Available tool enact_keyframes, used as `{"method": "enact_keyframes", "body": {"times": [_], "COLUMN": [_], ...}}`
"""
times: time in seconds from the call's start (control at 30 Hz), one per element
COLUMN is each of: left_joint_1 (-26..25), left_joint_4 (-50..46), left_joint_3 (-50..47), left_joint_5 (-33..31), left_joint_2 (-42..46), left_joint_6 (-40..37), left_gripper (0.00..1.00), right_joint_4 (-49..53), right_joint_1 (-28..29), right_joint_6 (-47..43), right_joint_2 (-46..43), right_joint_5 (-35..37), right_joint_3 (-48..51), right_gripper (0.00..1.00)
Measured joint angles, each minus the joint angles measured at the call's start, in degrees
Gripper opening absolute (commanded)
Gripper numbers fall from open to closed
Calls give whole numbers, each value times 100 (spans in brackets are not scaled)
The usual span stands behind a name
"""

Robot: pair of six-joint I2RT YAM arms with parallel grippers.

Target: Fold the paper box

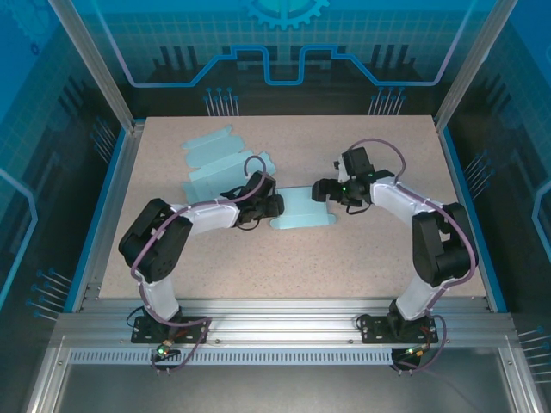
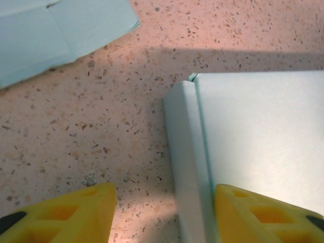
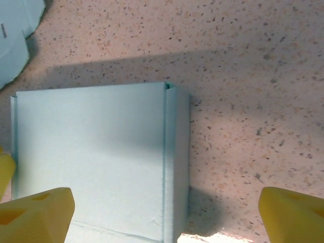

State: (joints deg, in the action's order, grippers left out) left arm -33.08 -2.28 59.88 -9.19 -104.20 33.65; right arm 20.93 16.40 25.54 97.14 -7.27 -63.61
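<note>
The pale blue paper box (image 1: 306, 213) lies low and flat-topped in the middle of the table, between the two grippers. My left gripper (image 1: 274, 206) is at its left end. In the left wrist view the box (image 2: 253, 131) has its narrow side wall between the yellow fingers (image 2: 76, 212): one is over the table, the other against the box's top, and the left gripper (image 2: 163, 202) is open with a gap beside the wall. My right gripper (image 1: 323, 191) is at the box's right end. It (image 3: 167, 212) stands wide open astride the box's (image 3: 91, 152) right wall, not touching it.
Several flat pale blue box blanks (image 1: 215, 159) lie fanned out at the back left of the speckled table (image 1: 387, 258); one blank (image 2: 50, 35) shows just beyond the left gripper, and another blank's edge (image 3: 12, 40) is in the corner of the right wrist view. An aluminium frame surrounds the table.
</note>
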Motion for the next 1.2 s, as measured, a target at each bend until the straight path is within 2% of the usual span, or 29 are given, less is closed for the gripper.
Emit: {"method": "enact_keyframes", "body": {"times": [0.13, 0.27, 0.73, 0.8, 1.0, 1.1, 1.2], "left_joint_1": [74, 122, 240, 264, 424, 466, 481], "left_joint_4": [225, 398, 730, 780, 964, 1023, 1054], "left_joint_3": [-90, -146, -254, -280, -365, -391, -391], "left_joint_5": [162, 269, 479, 527, 654, 721, 774], "left_joint_2": [0, 0, 0, 0, 0, -4, -17], "left_joint_6": [122, 254, 428, 483, 595, 651, 658], "left_gripper": [43, 30, 17, 11, 8, 8, 8], "right_joint_4": [-236, -461, -1556, -1696, -2052, -2251, -2468], "right_joint_1": [-111, -262, -297, -297, -323, -323, -323], "right_joint_6": [153, 306, 782, 850, 999, 1082, 1189], "right_joint_2": [70, 212, 678, 752, 850, 918, 1032], "right_joint_5": [-278, -603, -1735, -1860, -2138, -2293, -2492], "right_joint_3": [221, 400, 601, 647, 680, 699, 706], "right_gripper": [94, 93, 89, 89, 88, 84, 75]}}
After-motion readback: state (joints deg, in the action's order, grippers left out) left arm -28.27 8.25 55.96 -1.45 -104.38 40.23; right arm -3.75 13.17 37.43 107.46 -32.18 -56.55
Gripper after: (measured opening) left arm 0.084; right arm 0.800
